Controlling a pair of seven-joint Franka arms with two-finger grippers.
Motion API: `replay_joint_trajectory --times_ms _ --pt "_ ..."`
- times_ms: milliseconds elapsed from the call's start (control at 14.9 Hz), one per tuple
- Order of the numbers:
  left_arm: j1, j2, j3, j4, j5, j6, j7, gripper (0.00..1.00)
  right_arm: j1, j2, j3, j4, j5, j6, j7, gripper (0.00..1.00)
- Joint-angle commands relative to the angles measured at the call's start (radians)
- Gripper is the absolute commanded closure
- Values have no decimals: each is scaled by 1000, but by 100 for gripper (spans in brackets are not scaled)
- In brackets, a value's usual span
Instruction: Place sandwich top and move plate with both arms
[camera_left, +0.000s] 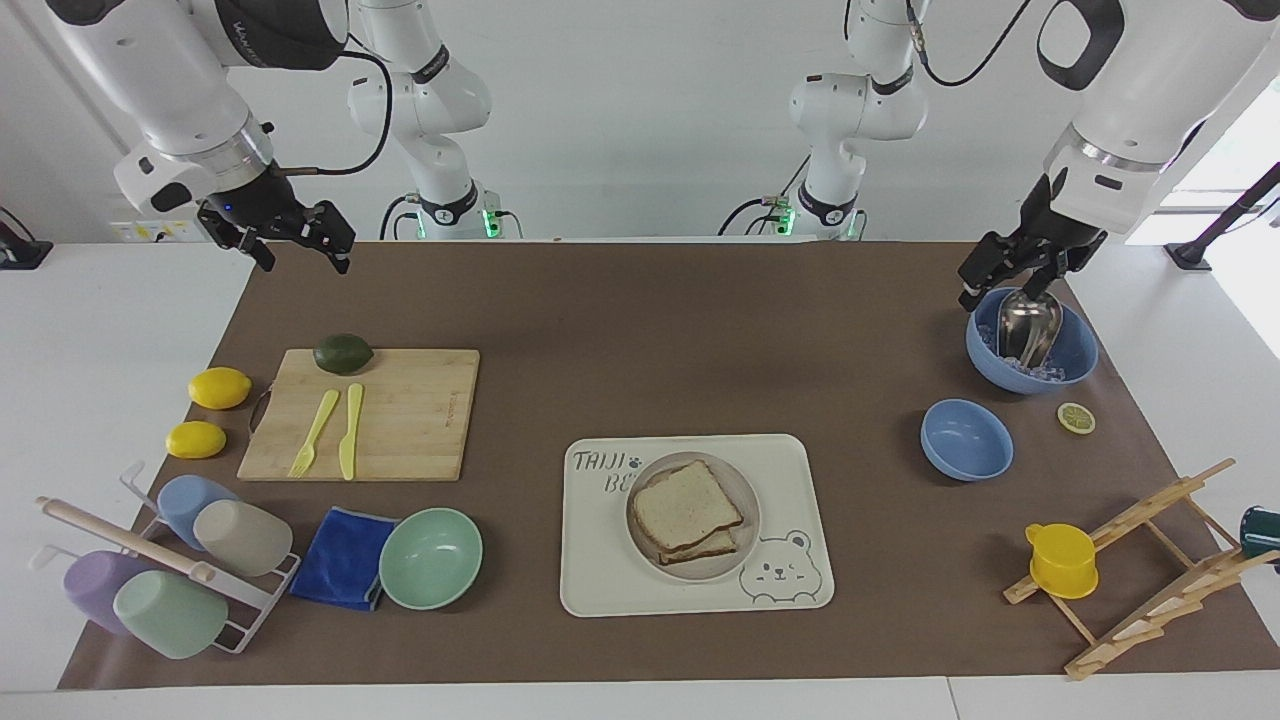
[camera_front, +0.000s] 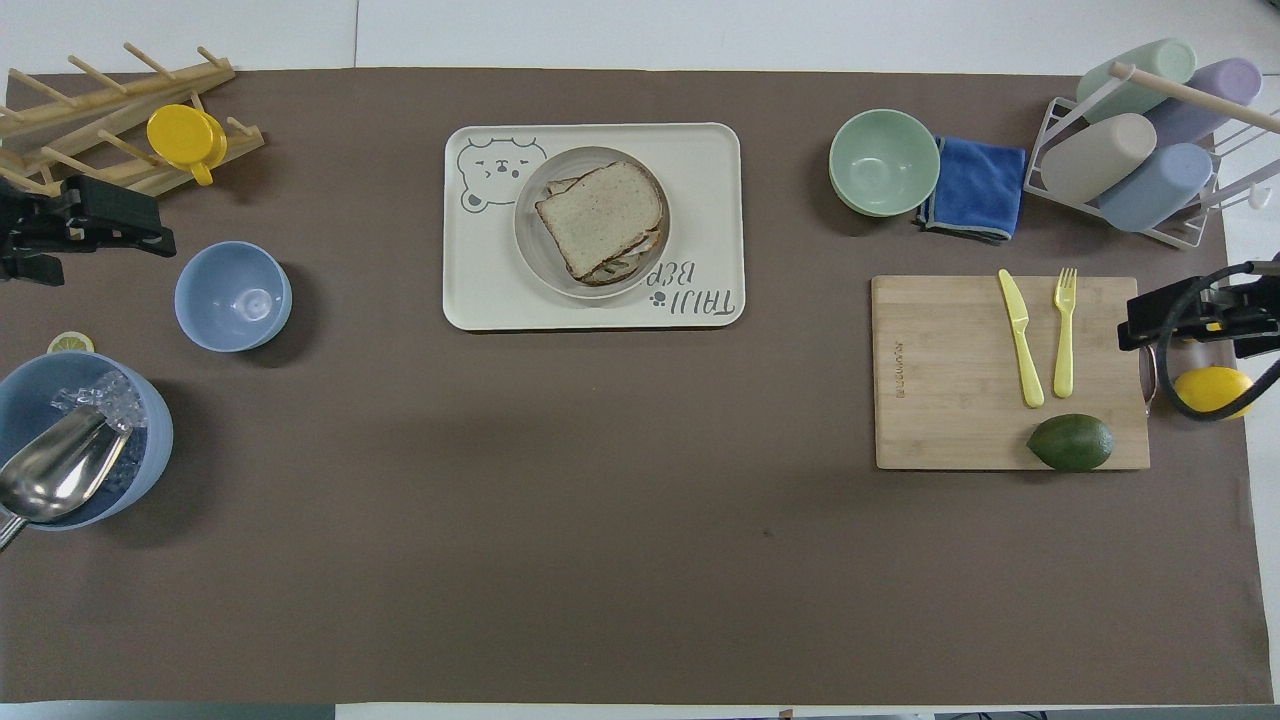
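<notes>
The sandwich top (camera_left: 688, 502) (camera_front: 600, 215), a speckled bread slice with brown crust, lies on the stacked sandwich on the round beige-grey plate (camera_left: 742, 545) (camera_front: 530, 250). The plate stands on the cream bear-print tray (camera_left: 790, 470) (camera_front: 700, 160). My left gripper (camera_left: 1005, 278) (camera_front: 150, 225) is open and empty, raised near the small blue bowl (camera_left: 1075, 360) at the left arm's end of the table. My right gripper (camera_left: 300, 255) (camera_front: 1135, 322) is open and empty, raised over the table's edge by the cutting board; that arm waits.
A small blue bowl (camera_left: 966, 440) and a lemon slice (camera_left: 1076, 417) lie near the ice bowl. A wooden rack with a yellow cup (camera_left: 1062, 558) stands nearby. The cutting board (camera_left: 410, 420) bears an avocado, fork and knife. The mint bowl (camera_left: 430, 558), blue cloth, cup rack and two lemons are beside it.
</notes>
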Motion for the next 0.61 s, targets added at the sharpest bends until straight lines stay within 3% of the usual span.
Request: replay_joint_trajectory --times_ms 0,202,403,538 --pt "138 -57 -145 -32 33 -93 81 0 -16 -14 10 -16 11 1 -29 0" --pt "142 -104 -161 -92 30 -187 150 0 -16 -14 10 -16 11 2 -29 0" --pt "137 -124 -158 -143 30 -147 145 0 -16 -14 10 -16 11 1 -29 0" --pt "123 -115 -156 -155 30 -40 151 0 -16 -14 10 -16 11 2 -29 0"
